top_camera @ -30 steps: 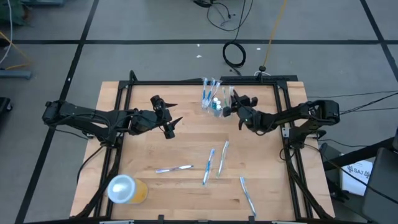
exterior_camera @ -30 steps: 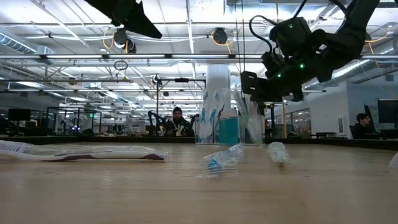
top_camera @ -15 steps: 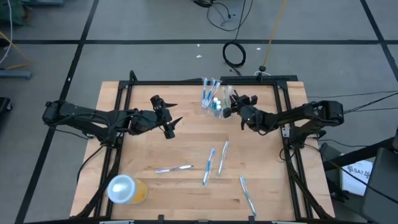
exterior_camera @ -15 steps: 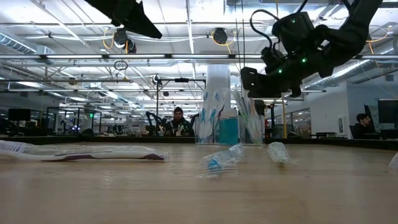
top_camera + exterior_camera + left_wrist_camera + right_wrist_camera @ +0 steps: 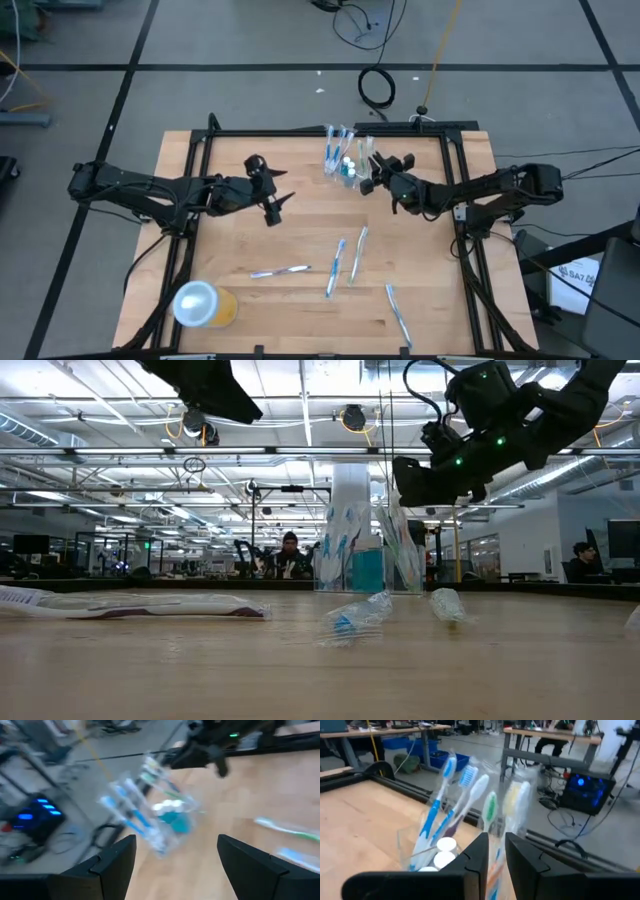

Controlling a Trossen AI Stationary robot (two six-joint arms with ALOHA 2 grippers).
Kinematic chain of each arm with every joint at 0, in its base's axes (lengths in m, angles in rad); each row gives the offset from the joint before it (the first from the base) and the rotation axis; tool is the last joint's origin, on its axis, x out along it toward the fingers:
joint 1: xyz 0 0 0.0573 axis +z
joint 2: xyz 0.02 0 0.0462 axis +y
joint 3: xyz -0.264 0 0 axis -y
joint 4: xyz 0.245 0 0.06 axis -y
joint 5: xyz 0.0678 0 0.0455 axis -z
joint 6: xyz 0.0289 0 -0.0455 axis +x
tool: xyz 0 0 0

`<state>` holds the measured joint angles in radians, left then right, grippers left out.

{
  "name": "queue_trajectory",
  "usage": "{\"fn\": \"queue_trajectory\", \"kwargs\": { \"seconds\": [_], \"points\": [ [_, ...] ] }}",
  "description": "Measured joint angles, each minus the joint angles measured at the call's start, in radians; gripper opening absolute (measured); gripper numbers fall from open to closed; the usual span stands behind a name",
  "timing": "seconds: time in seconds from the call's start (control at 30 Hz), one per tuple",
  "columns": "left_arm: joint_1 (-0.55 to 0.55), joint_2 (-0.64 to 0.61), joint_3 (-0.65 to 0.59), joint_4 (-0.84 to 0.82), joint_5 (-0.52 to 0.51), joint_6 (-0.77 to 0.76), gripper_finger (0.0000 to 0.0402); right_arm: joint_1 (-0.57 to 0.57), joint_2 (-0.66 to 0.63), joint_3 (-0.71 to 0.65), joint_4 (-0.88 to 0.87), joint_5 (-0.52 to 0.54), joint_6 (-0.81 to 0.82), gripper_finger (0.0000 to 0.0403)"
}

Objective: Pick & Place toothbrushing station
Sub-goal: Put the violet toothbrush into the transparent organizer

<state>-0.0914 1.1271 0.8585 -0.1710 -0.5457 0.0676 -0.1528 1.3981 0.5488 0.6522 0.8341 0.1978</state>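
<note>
blurred clear cup point(image 5: 167, 822) of toothbrushes point(image 5: 125, 812), teal tubes point(image 5: 175, 820) inside; left end effector point(image 5: 172, 865) spread wide

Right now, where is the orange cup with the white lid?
In the high view the orange cup sits at the table's near-left corner, left of the loose toothbrushes.

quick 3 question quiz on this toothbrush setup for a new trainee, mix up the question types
1. Fill in: the left end effector, above the table, has its fingers ___.
2. Multiple choice: which is nearest the clear cup? A) left end effector B) right end effector C) the lidded orange-yellow cup
3. True or false: every toothbrush is already in the clear cup.

Key: 1 open. 2 B. 3 false, loose toothbrushes lie on the table.
</note>
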Motion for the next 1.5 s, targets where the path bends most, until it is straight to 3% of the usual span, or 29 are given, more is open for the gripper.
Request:
{"fn": "queue_trajectory", "kwargs": {
  "seconds": [0.2, 0.33, 0.83, 1.07, 1.2, 1.3, 1.5],
  "points": [
    [-0.003, 0.0, 0.0, -0.063, 0.27, -0.065, 0.028, 0.044, -0.052, 0.0, 0.052, -0.001, -0.082, 0.006],
    [-0.031, -0.001, -0.016, -0.091, 0.359, -0.111, 0.028, 0.078, -0.103, 0.001, 0.076, -0.001, -0.105, 0.0059],
    [-0.211, 0.003, -0.287, -0.039, 0.426, -0.394, 0.028, 0.093, -0.157, 0.001, 0.093, -0.001, -0.222, 0.0059],
    [-0.263, 0.051, -0.4, 0.284, 0.511, -0.495, 0.028, 0.087, -0.157, 0.0, 0.16, -0.001, -0.27, 0.0059],
    [-0.301, 0.102, -0.43, 0.413, 0.512, -0.487, 0.028, 0.087, -0.157, 0.0, 0.169, -0.001, -0.271, 0.0059],
    [-0.323, 0.119, -0.431, 0.414, 0.508, -0.452, 0.028, 0.087, -0.157, 0.001, 0.168, -0.001, -0.271, 0.0059],
    [-0.367, 0.175, -0.431, 0.391, 0.395, -0.426, 0.028, 0.087, -0.157, 0.001, 0.175, -0.001, -0.27, 0.0059]
  ]
}}
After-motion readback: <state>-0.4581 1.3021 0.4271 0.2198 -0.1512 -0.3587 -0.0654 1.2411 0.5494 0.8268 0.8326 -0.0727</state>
